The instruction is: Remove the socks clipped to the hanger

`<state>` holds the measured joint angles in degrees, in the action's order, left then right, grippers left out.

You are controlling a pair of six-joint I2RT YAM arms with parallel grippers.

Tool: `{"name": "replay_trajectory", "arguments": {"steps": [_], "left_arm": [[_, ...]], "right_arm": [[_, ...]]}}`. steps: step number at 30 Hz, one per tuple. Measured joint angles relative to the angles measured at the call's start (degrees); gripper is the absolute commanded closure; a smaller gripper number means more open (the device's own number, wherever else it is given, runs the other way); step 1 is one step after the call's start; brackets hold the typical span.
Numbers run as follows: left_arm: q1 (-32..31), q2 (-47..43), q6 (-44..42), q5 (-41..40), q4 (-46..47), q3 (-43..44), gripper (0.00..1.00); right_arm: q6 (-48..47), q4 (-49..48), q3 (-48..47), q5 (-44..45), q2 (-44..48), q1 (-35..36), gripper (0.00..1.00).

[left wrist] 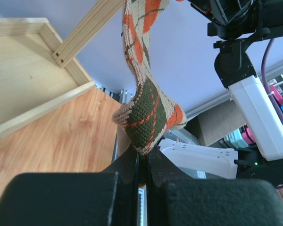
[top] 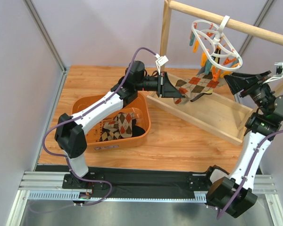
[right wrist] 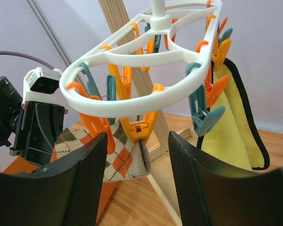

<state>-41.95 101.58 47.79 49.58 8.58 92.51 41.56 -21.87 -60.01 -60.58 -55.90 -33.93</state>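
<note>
Boils down to one line. Pinching the loose end of the brown-and-tan argyle knit sock (top: 198,84) in the left fingers (left wrist: 142,165), shut tight on the fabric, just right of centre in the top view. Runs long-ways from there up and to the right, ending at a small orange plastic clip (right wrist: 141,127) on the near rim of the white plastic oval ring hanger (right wrist: 108,110). Hooked over the pale wooden rail frame (top: 166,33), upper right of the top view. Looks stretched rather than slack.

Parked right at that clip with the right fingers (right wrist: 137,157): spread open, holding nothing, one on each side of the clip and the sock's top edge. Can't tell about contact. So nearer the clip on the right side, nearer the free end on the left. Guessing: squeeze the clip from the right, pull down-left along the sock's length from the left.

Counting up: two things on the hanger, the argyle sock plus a black-edged yellow cloth clipped at the right of the wrist view, hanging straight down. One hanger, loads of orange and teal clips, too overlapped to number. One orange plastic basket (top: 122,140) on the wooden surface (top: 179,136) at lower left, with a second argyle sock (top: 120,126) inside and something dark beside it. Can't split that heap any further.
</note>
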Motion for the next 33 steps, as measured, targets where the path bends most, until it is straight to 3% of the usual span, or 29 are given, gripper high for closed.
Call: {"name": "replay_trajectory", "arguments": {"steps": [19,28,33], "left_arm": [[-0.07,0.00,2.49,0.96,2.03,0.00,1.00],[-0.35,0.00,2.71,0.96,2.05,0.00,1.00],[-0.44,0.00,2.71,0.96,2.05,0.00,1.00]], "right_arm": [[5.16,-12.41,0.74,0.94,-5.42,3.08,0.47],[5.57,-14.03,0.74,1.05,-5.53,3.21,0.62],[7.13,-15.89,0.74,1.09,-5.95,3.26,0.82]]}}
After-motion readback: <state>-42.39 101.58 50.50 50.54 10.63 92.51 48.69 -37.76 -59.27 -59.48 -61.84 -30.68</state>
